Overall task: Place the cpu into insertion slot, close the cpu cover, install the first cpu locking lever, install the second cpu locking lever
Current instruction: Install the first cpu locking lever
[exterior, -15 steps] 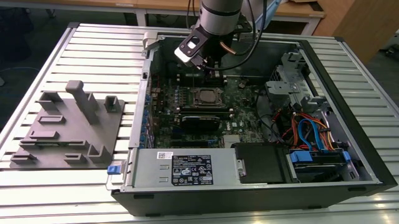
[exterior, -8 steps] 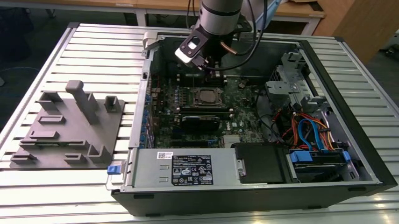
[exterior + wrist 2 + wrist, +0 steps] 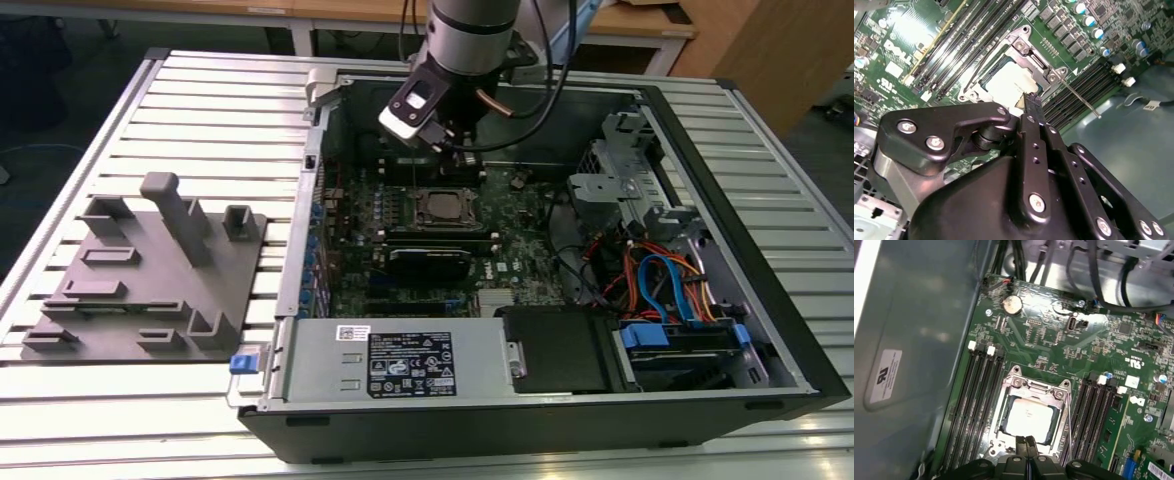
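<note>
The cpu (image 3: 1029,418) lies flat in the insertion slot (image 3: 1004,390) on the green board, its silvery top showing through the window of the cpu cover (image 3: 1035,388), which lies down over it. In both wrist views my gripper (image 3: 1026,441) hovers just above the socket's edge, fingers pressed together with nothing between them. The second wrist view shows the cpu (image 3: 1006,82), my gripper (image 3: 1032,99), and a thin metal locking lever (image 3: 1081,101) angling out from the socket over the memory slots. In the exterior view the gripper (image 3: 458,150) hangs above the insertion slot (image 3: 441,208).
Long black memory slots (image 3: 976,400) flank the socket on both sides. The open computer case (image 3: 747,380) walls in the board, with cables and a drive bay (image 3: 681,300) on the exterior view's right. A grey fixture block (image 3: 147,270) stands outside on the slatted table.
</note>
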Controlling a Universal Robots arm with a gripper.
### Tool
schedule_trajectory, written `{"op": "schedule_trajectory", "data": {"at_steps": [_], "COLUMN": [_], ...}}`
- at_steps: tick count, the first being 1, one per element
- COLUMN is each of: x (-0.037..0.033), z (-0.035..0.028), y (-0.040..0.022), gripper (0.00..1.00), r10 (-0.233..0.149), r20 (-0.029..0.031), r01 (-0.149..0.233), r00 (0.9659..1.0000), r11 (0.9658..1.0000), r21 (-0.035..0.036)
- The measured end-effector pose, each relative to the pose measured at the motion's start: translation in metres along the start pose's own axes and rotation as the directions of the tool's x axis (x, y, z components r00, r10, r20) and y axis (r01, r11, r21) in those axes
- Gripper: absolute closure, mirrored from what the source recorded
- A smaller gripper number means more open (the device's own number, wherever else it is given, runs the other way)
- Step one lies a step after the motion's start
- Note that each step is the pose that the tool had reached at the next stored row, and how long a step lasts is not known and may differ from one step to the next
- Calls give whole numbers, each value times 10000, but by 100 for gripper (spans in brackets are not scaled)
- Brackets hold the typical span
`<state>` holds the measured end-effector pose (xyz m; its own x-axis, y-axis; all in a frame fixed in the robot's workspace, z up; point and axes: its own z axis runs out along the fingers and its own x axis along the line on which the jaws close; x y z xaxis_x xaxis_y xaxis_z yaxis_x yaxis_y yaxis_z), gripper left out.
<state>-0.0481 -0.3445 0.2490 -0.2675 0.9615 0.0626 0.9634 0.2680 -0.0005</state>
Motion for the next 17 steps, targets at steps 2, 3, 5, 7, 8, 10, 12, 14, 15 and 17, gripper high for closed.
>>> {"op": "schedule_trajectory", "data": {"at_steps": [2,3,5,7,8,10,12,14,15,17], "x": [0,0,0,0,0,0,0,-8,-12,-18], "z": [0,0,0,0,0,0,0,0,-1,-1], "y": [0,0,0,0,0,0,-2,-11,-15,-18], "gripper": [89,89,89,89,89,89,89,89,89,89], "r10": [-240,-370,-645,-937,-1080,-1365,-1616,-1698,-1705,-1714], "r20": [0,0,-1,-2,-3,-5,-7,-9,-9,-9], "r01": [240,370,645,937,1080,1365,1616,1698,1705,1714], "r00": [9997,9993,9979,9956,9942,9906,9869,9855,9854,9852], "r11": [9997,9993,9979,9956,9941,9906,9868,9854,9853,9851], "r21": [15,24,40,59,68,85,102,105,106,107]}}
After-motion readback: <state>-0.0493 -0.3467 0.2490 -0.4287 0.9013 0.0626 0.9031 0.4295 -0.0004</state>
